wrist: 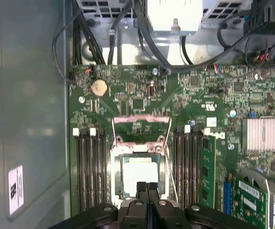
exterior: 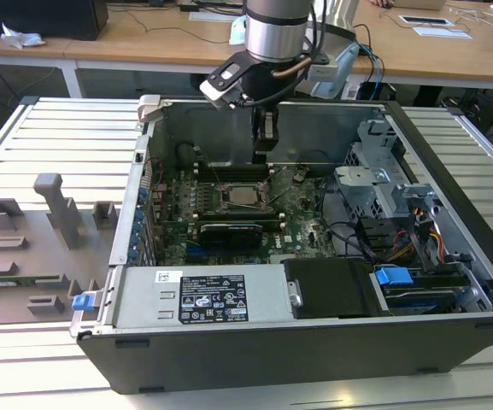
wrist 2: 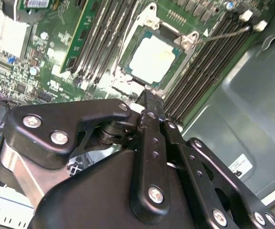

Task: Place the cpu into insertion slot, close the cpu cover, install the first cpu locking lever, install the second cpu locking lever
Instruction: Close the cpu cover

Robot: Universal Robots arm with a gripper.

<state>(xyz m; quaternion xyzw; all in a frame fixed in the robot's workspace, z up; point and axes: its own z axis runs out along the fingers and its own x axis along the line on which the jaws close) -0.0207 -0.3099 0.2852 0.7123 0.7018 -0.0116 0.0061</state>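
Observation:
The cpu [wrist: 138,174] lies flat in the insertion slot [wrist: 116,177], its pale silver top facing up; it also shows in the second wrist view [wrist 2: 151,57] and the exterior view [exterior: 244,197]. The cpu cover [wrist: 141,118] seems to stand open at the slot's far edge, with green board showing through its window. A thin wire locking lever [wrist: 173,181] runs beside the slot and sticks up free [wrist 2: 223,34]. My gripper [wrist: 147,187] hangs just above the slot's near edge, shut with nothing between the fingers [wrist 2: 149,98], inside the open computer case [exterior: 265,145].
Black memory slots [wrist: 87,171] flank the socket on both sides. A finned heatsink [wrist: 261,134] and cables [wrist: 142,33] sit farther off. The case's grey wall [wrist: 27,119] is close by. The power supply [exterior: 203,299] and drive cage [exterior: 383,184] fill the case's near and right parts.

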